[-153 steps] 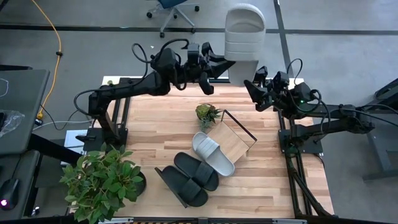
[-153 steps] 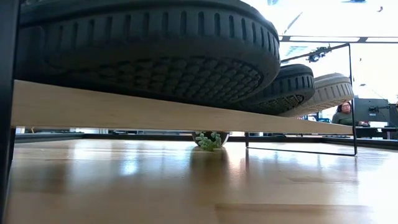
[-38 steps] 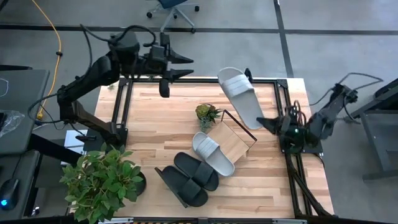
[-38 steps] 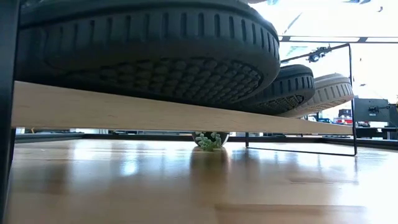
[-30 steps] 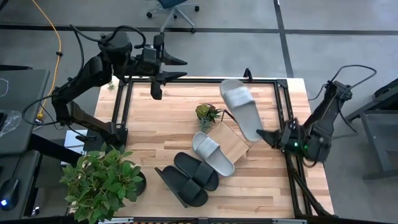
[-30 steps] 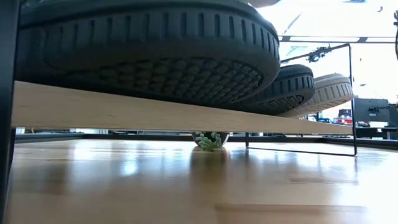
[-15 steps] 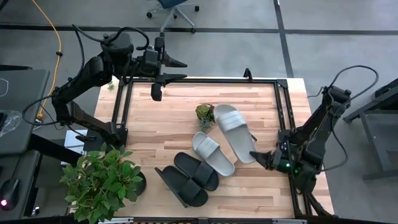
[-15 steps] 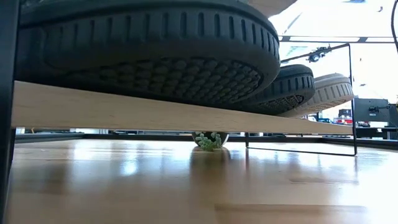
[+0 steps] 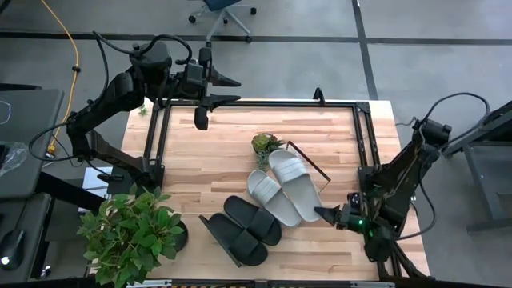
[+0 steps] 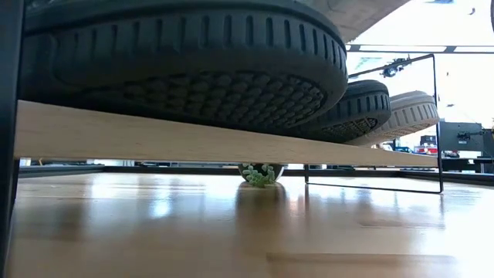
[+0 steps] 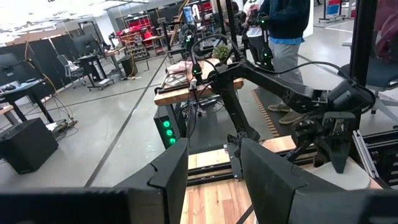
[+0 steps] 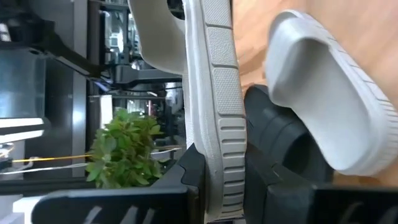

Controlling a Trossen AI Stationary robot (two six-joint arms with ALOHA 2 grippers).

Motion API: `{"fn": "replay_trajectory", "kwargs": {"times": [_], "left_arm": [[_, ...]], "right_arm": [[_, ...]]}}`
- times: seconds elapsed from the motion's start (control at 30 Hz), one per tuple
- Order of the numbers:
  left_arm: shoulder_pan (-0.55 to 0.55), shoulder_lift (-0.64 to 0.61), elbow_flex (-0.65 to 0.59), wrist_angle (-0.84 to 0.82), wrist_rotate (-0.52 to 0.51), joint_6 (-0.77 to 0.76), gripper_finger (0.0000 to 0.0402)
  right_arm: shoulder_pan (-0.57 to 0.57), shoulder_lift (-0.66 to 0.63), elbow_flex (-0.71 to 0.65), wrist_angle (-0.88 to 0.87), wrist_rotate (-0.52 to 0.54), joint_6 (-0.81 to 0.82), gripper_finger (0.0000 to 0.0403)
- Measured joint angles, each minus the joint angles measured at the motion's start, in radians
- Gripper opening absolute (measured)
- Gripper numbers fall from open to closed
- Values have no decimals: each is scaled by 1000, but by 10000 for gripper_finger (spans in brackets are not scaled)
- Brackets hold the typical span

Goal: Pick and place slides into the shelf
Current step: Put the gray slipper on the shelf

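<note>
My right gripper (image 9: pixel 326 214) is shut on a light grey slide (image 9: pixel 293 182), which lies over the shelf (image 9: pixel 310 161) beside the other grey slide (image 9: pixel 272 197). Two black slides (image 9: pixel 250 227) sit further along the plank (image 10: pixel 193 139), on their soles. In the low view the black soles (image 10: pixel 177 62) fill the near end. Whether the held slide touches the plank does not show. My left gripper (image 9: pixel 222 86) hangs open over the table's far left edge, nothing between its fingers (image 11: pixel 168 180). My right gripper pinches the grey slide's heel end (image 12: pixel 214 163) between its two fingers, one on the footbed side and one on the underside. The fingers come roughly level from the table's near right and lie along the slide. The strap end points toward the far edge.
A small potted succulent (image 9: pixel 264 145) stands just beyond the shelf's far end. A big leafy plant (image 9: pixel 132 232) fills the near left corner. Black rails (image 9: pixel 362 136) frame the tabletop. Bare wood lies at the far left of the table.
My right gripper has drawn back toward the table's near edge and come down, carrying the grey slide from over the table's far right to a spot over the shelf, beside the other grey slide. The slide was in my left gripper before, and my right gripper took it over.
</note>
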Motion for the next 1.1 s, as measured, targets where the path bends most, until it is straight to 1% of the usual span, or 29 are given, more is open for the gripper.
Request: {"fn": "replay_trajectory", "kwargs": {"times": [0.17, 0.5, 0.7, 1.1], "left_arm": [[0, 0, 0, -8, 0, 0, 138], [0, 1, 0, -16, 0, 0, 138], [0, 1, 0, -16, 0, 0, 138], [0, 1, 0, -18, 24, -1, 138]], "right_arm": [[0, 57, 0, -9, -46, 73, 39], [-22, 112, 0, -11, -64, 84, 39], [-62, 120, 0, -77, -159, 93, 39], [-113, 120, 0, -122, -174, 91, 39]]}}
